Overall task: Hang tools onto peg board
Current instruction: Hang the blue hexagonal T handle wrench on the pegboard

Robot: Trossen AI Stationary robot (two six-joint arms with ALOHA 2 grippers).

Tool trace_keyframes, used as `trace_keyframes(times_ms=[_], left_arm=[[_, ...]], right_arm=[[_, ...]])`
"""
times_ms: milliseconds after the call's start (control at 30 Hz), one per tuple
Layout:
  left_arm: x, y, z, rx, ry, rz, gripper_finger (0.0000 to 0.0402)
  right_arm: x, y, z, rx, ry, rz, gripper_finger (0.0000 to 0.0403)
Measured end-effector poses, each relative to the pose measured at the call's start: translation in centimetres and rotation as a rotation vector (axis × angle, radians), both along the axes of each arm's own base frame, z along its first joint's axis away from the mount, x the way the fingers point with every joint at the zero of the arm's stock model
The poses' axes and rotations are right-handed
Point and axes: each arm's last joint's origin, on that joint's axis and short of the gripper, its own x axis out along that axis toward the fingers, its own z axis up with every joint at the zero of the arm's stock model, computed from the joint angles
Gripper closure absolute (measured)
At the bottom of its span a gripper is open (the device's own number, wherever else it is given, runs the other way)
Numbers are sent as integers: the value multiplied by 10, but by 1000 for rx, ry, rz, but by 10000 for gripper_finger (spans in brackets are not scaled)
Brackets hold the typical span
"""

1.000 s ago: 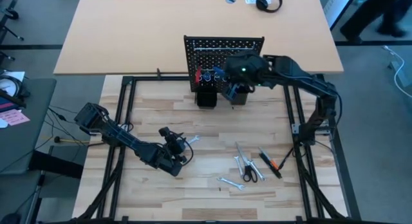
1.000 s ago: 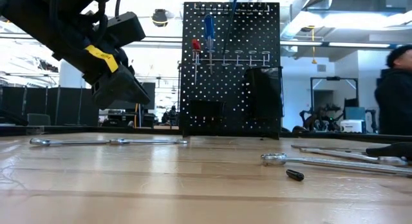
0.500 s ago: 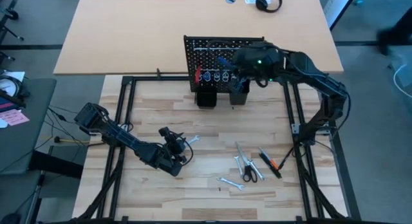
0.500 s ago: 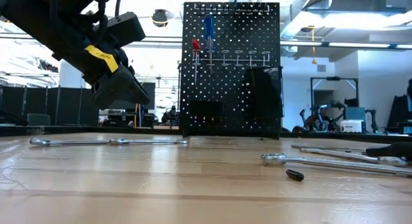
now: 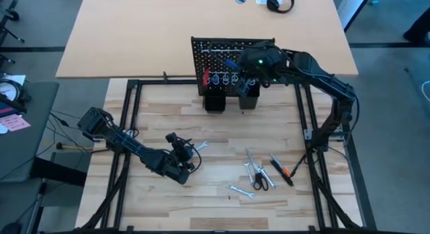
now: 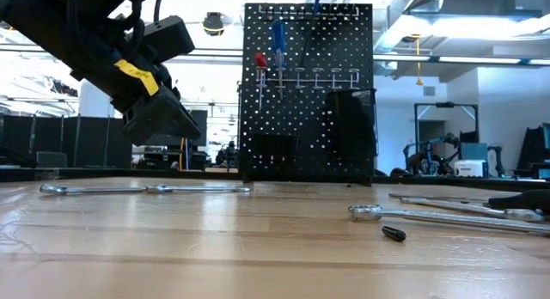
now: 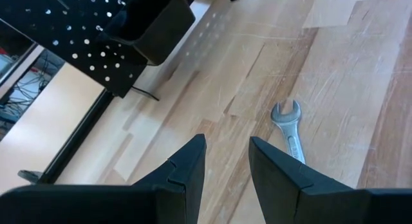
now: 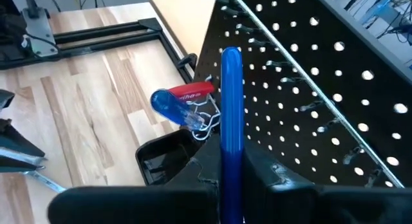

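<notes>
The desk (image 5: 168, 113) of pale wood planks carries everything I work on. At its far edge the peg board (image 5: 233, 49) stands upright, black and full of holes, with two black cups (image 5: 216, 101) at its foot and a row of silver ring hooks (image 6: 318, 77) across its face. Two tools already hang there: a blue-handled screwdriver (image 8: 172, 108) and, just beside it, a red-handled tool (image 8: 193, 90), both sitting in the hooks.

My right gripper (image 5: 236, 64) is up against the board, above the cups, and it is closed around a blue-handled T-key (image 8: 231, 121), whose blue shaft stands upright between my fingers in the right wrist view, close to the board's face.

My left gripper (image 7: 224, 161) hovers low over the near left part of the desk, well apart from the board, with its fingers parted and nothing between them. A silver wrench (image 7: 290, 129) lies flat on the wood just beside it.

The other tools lie on the near right part of the desk: two more silver wrenches (image 5: 250, 165), the black scissors (image 5: 262, 181), a small wrench (image 5: 240, 191) and the orange-and-black tool (image 5: 283, 169), close together.
</notes>
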Motion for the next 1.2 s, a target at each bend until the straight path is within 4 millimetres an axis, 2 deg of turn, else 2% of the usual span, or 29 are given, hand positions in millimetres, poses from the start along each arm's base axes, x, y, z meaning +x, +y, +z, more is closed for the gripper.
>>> trace_keyframes(times_ms=[600,867,1200], left_arm=[[1,0,0,-2,-4,-2,290],[1,0,0,-2,-6,-2,290],[2,-1,1,-4,-15,-5,290]], right_arm=[[3,4,-5,37,23,31,370],[5,-10,-11,87,32,20,370],[18,-32,-33,123,110,-14,367]])
